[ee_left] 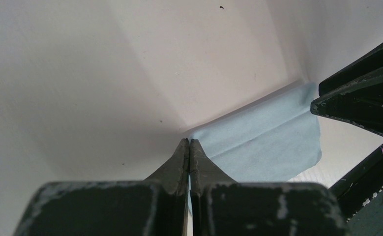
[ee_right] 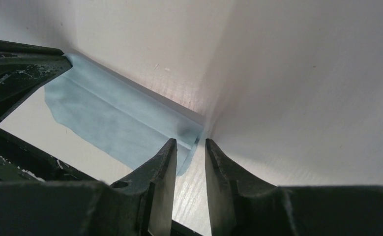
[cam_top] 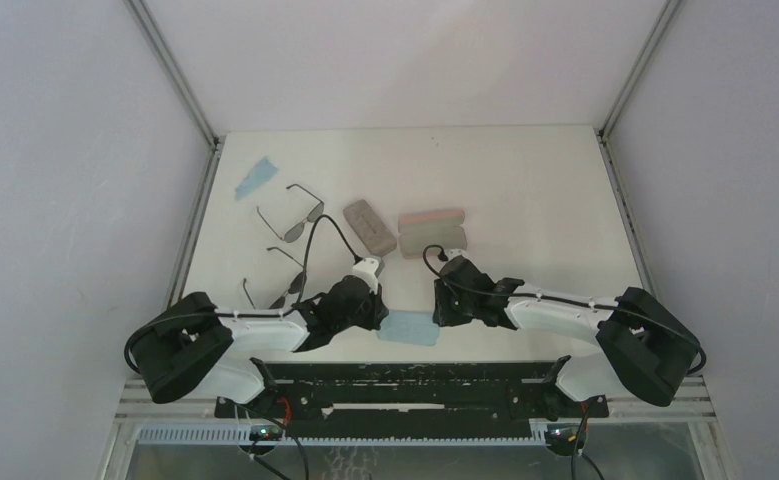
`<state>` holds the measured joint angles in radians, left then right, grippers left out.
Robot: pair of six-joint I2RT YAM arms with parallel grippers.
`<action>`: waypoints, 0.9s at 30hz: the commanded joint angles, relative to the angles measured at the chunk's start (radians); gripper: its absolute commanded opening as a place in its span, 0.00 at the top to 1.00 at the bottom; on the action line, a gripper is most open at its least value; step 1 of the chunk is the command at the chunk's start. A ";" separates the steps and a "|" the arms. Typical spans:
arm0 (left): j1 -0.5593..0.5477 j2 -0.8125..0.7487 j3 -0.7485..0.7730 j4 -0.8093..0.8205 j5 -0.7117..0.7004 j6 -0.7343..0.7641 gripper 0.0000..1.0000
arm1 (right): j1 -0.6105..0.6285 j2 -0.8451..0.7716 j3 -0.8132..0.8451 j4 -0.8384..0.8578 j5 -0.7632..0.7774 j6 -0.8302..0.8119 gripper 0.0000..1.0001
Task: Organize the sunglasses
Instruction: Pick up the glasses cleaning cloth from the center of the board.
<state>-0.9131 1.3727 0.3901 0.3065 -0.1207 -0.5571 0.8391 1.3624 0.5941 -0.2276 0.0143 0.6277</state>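
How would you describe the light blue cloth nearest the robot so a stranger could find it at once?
Start at the white table and go to its near edge, the bottom one in the top view. The light blue cloth lies about midway along that edge. The only other blue cloth lies at the far left corner.

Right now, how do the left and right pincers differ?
The left pincer has its jaws pressed together; the right pincer shows a narrow gap. The left pincer is at the left end of the light blue cloth, the right pincer at its right end. Both sit low at that cloth; whether either grips it is unclear.
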 commanded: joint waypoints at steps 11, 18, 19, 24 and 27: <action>0.005 -0.022 0.014 0.003 0.011 0.011 1.00 | -0.009 0.042 0.016 0.062 -0.028 0.016 0.75; 0.005 -0.025 0.015 0.003 0.014 0.011 1.00 | -0.015 0.050 0.017 0.066 -0.020 0.010 0.84; 0.005 -0.027 0.017 0.003 0.015 0.012 1.00 | -0.014 0.047 0.017 0.066 -0.018 0.008 0.87; 0.005 -0.045 0.028 -0.006 0.028 0.014 1.00 | -0.014 0.014 0.017 0.061 -0.002 -0.005 0.99; 0.005 -0.065 0.038 -0.017 0.038 0.014 1.00 | -0.017 -0.019 0.017 0.051 0.018 -0.013 1.00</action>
<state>-0.9131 1.3556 0.3901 0.2882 -0.1101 -0.5568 0.8268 1.4006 0.5957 -0.1780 -0.0036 0.6281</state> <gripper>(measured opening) 0.006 0.005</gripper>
